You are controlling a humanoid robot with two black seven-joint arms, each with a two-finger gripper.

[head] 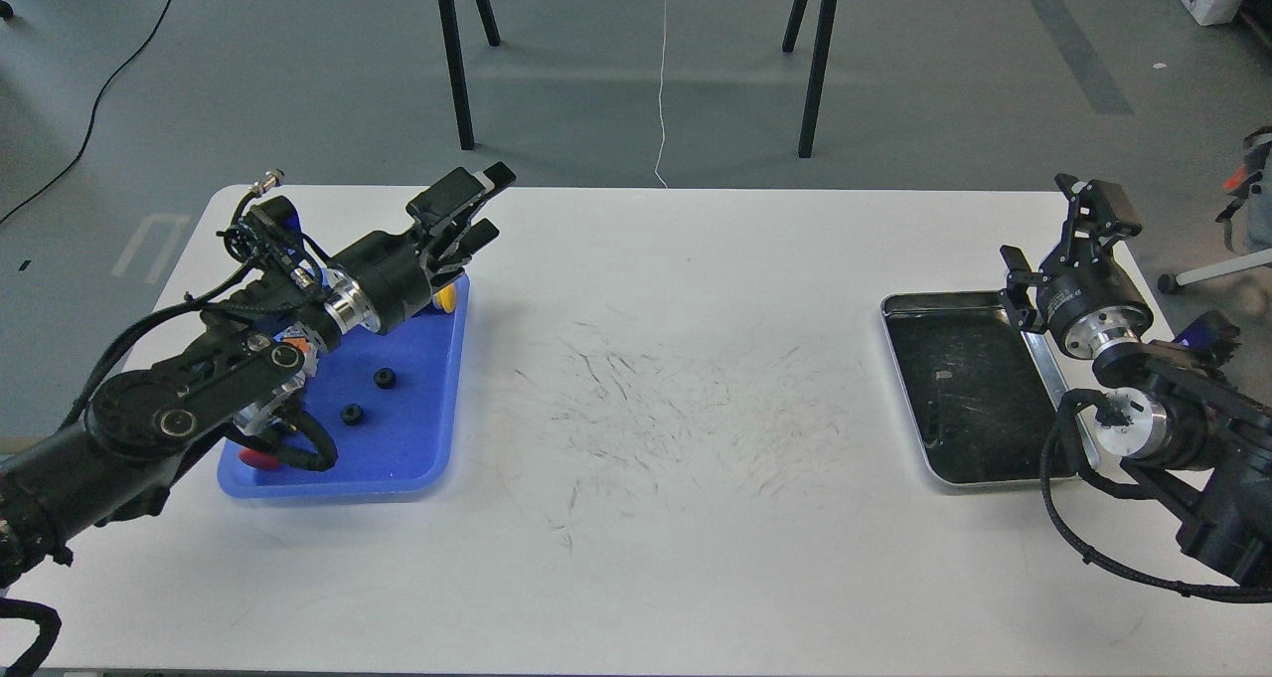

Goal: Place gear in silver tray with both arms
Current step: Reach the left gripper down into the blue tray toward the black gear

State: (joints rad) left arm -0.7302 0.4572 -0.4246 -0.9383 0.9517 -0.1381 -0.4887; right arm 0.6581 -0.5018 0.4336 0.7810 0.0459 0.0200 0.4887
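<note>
Two small black gears [384, 378] [351, 414] lie in the blue plastic tray [412, 448] at the left. My left gripper [475, 210] hovers above the tray's far right corner, pointing right, open and empty, well apart from the gears. The silver tray [969, 399] with its dark scratched bottom lies at the right with nothing in it. My right gripper [1058, 232] is open and empty above the silver tray's far right corner.
A yellow part [449, 297] sits at the blue tray's far right, partly hidden under my left wrist. A red part [260, 458] sits at its near left. The white table [656, 399] is scuffed in the middle. Black stand legs [452, 61] rise beyond the far edge.
</note>
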